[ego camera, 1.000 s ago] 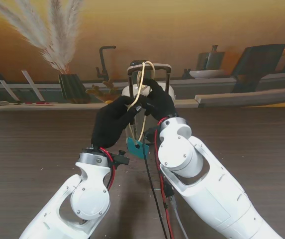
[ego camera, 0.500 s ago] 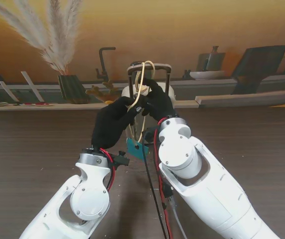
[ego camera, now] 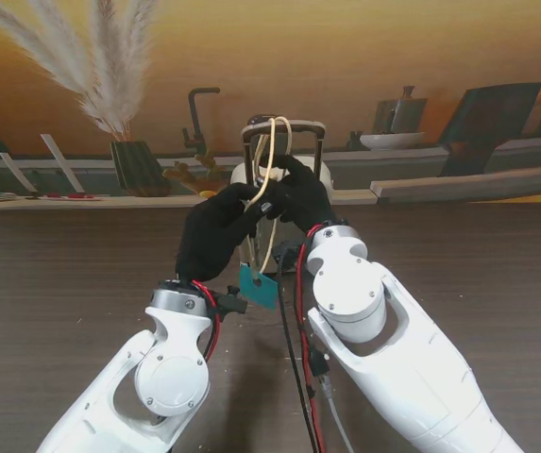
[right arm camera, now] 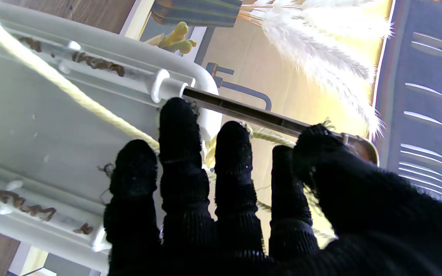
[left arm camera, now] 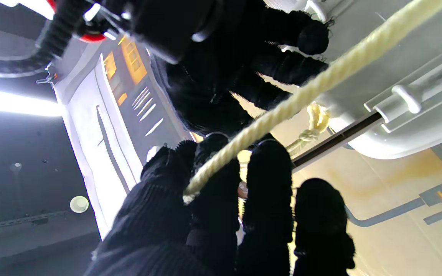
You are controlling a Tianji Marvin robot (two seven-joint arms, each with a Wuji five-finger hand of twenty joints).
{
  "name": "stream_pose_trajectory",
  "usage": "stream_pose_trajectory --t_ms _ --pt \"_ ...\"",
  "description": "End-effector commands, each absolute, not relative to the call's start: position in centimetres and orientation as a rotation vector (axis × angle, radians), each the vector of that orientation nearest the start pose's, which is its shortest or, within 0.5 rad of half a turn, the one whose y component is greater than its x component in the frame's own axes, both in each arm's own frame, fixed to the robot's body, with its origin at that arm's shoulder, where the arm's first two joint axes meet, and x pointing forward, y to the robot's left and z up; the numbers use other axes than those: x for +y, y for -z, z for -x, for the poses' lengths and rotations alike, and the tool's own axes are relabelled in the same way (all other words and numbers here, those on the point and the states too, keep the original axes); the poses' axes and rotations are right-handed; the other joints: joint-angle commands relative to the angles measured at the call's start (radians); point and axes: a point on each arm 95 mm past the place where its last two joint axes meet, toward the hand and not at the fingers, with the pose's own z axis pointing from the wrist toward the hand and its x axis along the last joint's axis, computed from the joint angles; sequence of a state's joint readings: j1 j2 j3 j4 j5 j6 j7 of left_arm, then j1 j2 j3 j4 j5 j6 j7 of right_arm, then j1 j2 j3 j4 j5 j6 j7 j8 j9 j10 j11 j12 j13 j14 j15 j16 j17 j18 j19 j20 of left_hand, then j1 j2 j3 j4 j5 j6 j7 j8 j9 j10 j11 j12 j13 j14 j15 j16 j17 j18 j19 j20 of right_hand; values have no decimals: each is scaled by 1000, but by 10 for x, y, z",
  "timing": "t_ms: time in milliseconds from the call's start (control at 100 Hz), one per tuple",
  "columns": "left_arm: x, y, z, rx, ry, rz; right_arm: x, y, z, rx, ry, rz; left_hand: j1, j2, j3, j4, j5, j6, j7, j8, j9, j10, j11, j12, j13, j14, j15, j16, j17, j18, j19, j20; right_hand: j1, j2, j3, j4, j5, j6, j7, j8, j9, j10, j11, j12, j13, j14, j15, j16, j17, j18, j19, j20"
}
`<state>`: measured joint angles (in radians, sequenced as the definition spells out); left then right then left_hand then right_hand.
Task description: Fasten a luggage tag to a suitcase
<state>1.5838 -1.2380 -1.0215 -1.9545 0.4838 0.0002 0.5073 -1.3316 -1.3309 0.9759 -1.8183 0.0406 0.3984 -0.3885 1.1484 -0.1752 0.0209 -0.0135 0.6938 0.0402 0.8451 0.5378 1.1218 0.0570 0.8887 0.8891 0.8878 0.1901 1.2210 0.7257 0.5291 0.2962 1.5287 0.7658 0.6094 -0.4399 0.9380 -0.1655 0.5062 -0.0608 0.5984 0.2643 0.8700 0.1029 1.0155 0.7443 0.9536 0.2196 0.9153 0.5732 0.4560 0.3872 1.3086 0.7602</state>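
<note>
You've got both black-gloved hands up at the telescopic handle (ego camera: 282, 132) of the small white hard-shell suitcase (ego camera: 244, 174), which stands at the far edge of the dark wood-grain worktop (ego camera: 62, 274), about mid-width.

Left hand (ego camera: 215, 231): thumb and fingers pinched on the cream twisted cord (ego camera: 268, 160). The left wrist cam confirms it: the cord (left arm camera: 290, 107) runs taut from between those fingertips (left arm camera: 221, 180) across the white shell (left arm camera: 409, 126), w/ a knot (left arm camera: 313, 122) showing near the dark handle rod (left arm camera: 336, 140).

Right hand (ego camera: 300, 196): sits just right of the left one, touching or nearly touching it, fingers curled toward the handle rods. On the right wrist cam the fingertips (right arm camera: 178, 122) lie against the dark rod (right arm camera: 251, 113) and the cord (right arm camera: 71, 94) passes behind them, w/ looser strands between the fingers. Can't tell whether this hand actually grips the cord or only rests on the rod.

The cord loops up over the handle's top bar and hangs back down between the two hands. The flat teal luggage tag (ego camera: 259, 285) dangles at its lower end, tilted, nearer to you than the suitcase, between the two white forearms and above the worktop; whether it touches the surface isn't clear.

Behind the far edge, left of the suitcase: dark ribbed vase (ego camera: 138, 166) w/ pale pampas plumes (ego camera: 100, 66).
</note>
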Motion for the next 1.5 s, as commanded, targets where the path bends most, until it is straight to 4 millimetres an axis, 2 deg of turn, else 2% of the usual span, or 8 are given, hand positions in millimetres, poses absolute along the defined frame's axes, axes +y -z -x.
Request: stream_pose_trajectory --t_ms 0,100,120,150,240,350,560,1490 --pt "-116 184 -347 596 2408 1306 138 188 -417 -521 2308 2166 45 29 -25 3 -9 -5 -6 -18 -7 5 -1 1 -1 1 -4 24 -8 23 7 18 31 -17 -10 -34 32 -31 5 31 -11 -9 0 18 -12 -24 -3 3 -4 -19 -2 9" --pt "-117 184 -348 598 2408 1307 135 187 -415 -505 2290 2154 45 29 -25 3 -9 -6 -6 -18 -7 5 -1 1 -1 1 -4 24 -8 23 7 18 31 -33 -4 -37 61 -37 14 53 -10 -10 0 17 -12 -24 -4 3 -4 -19 -2 10" --pt "-117 184 -348 598 2408 1306 134 187 -415 -506 2286 2153 45 29 -25 3 -10 -5 -7 -18 -7 5 -1 1 -1 1 -4 24 -8 23 7 18 23 -39 9 -44 72 -40 -16 122 -10 -11 0 15 -12 -25 -4 2 -3 -22 -3 9" --pt "-117 184 -348 599 2408 1306 133 187 -415 -506 2278 2150 45 28 -25 3 -9 -5 -6 -18 -7 4 -1 1 -1 1 -4 24 -8 23 7 18 19 -47 13 -45 82 -44 -22 143 -12 -12 0 15 -12 -27 -5 2 -2 -23 -3 9" --pt "-118 184 -348 601 2408 1307 132 186 -415 -502 2251 2140 45 29 -25 3 -10 -5 -7 -18 -7 4 -1 1 -1 0 -5 24 -8 23 7 18 -5 -83 34 -38 106 -56 -17 148 -19 -13 -4 15 -15 -30 -11 0 -2 -25 -4 8" --pt "-119 185 -349 601 2409 1306 132 186 -414 -515 2226 2129 45 29 -25 3 -11 -6 -7 -18 -7 4 -2 1 0 0 -5 25 -8 23 7 18 -111 -167 117 31 142 -70 -20 177 -53 -18 -14 14 -34 -39 -28 -3 -8 -36 -14 3" --pt "-120 185 -348 598 2407 1310 135 187 -417 -531 2223 2138 44 29 -25 3 -10 -6 -6 -18 -8 3 -2 1 -2 0 -6 24 -8 23 6 18 -149 -259 74 14 187 -70 -4 206 -103 -21 -23 12 -73 -49 -53 -9 -27 -46 -33 -3" --pt "-114 184 -341 575 2419 1304 161 206 -435 -656 2465 2391 46 28 -25 4 -10 -4 -7 -18 -8 5 -3 0 -1 2 -6 25 -9 23 5 18 -186 -355 128 -4 273 -7 102 337 -99 -15 9 -1 -61 -39 -50 -21 -1 -18 -7 -13"
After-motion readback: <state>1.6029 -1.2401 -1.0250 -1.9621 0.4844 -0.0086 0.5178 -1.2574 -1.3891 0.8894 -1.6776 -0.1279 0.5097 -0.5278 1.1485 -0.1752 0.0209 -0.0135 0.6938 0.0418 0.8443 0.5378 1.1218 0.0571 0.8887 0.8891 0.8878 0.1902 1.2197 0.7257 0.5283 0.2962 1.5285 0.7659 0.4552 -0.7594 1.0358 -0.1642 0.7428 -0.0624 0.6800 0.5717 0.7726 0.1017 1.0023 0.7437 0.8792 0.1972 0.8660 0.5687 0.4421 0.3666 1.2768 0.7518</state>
